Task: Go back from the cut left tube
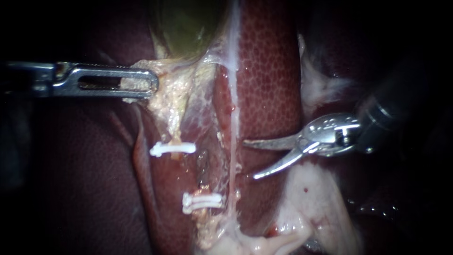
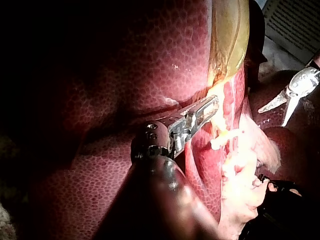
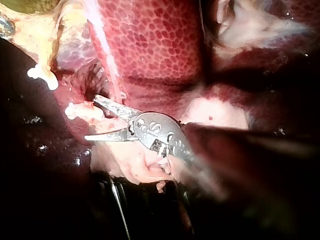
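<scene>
Endoscope view: the right tool (image 1: 249, 159), two thin blades, stands open and holds nothing, its tips over the liver (image 1: 269, 85) just beside a pale strand (image 1: 232, 118). Beyond that strand, on the side away from the shaft, lies the cut left tube (image 1: 176, 140). Its long axis runs crosswise to the blades, with an upper clip (image 1: 172, 148) and a lower clip (image 1: 203, 202) either side of the gap. This tool is the nearer one, so I judge it should retreat straight back along its own shaft. Farther off, the left tool (image 1: 147, 83) is clamped on pale tissue (image 1: 165, 94) under the gallbladder (image 1: 188, 28).
</scene>
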Robot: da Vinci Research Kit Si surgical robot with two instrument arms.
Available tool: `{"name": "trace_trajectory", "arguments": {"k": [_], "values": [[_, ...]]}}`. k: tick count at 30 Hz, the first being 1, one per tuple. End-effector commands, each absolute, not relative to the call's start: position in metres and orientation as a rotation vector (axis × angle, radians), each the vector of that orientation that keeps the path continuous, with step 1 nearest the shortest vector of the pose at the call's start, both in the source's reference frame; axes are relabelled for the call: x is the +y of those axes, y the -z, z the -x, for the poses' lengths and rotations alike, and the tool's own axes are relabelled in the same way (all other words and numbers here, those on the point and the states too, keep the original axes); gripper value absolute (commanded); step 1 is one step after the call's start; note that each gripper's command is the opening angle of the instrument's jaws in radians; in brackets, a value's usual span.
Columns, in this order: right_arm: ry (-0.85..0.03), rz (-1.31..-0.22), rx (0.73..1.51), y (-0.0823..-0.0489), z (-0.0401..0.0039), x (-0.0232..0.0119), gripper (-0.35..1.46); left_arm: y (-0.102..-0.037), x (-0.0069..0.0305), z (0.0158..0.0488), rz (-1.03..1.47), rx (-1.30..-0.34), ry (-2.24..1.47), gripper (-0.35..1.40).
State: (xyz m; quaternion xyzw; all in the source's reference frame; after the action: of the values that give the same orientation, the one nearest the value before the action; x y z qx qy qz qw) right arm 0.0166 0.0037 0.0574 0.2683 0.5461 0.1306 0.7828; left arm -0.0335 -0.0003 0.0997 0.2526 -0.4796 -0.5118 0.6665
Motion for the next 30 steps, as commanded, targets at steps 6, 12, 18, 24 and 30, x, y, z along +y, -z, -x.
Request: {"name": "trace_trajectory", "arguments": {"k": [6, 12, 18, 24, 30], "values": [[-0.296, -0.541, 1.179, -0.0554, -0.0153, 0.0047, 1.43, -0.0998, -0.0004, 0.0337, -0.569, -1.083, 1.156, -0.35], [-0.306, -0.533, 1.179, -0.0548, -0.0143, 0.0051, 1.43, -0.1001, -0.0004, 0.0339, -0.567, -1.083, 1.156, -0.35], [-0.307, -0.533, 1.181, -0.0547, -0.0142, 0.005, 1.43, -0.1012, -0.001, 0.0347, -0.556, -1.084, 1.156, -0.35], [-0.307, -0.533, 1.181, -0.0547, -0.0142, 0.005, 1.43, -0.1026, -0.0016, 0.0361, -0.553, -1.091, 1.151, -0.35], [-0.308, -0.532, 1.181, -0.0546, -0.0143, 0.005, 1.43, -0.104, -0.002, 0.0379, -0.559, -1.079, 1.139, -0.35]]}}
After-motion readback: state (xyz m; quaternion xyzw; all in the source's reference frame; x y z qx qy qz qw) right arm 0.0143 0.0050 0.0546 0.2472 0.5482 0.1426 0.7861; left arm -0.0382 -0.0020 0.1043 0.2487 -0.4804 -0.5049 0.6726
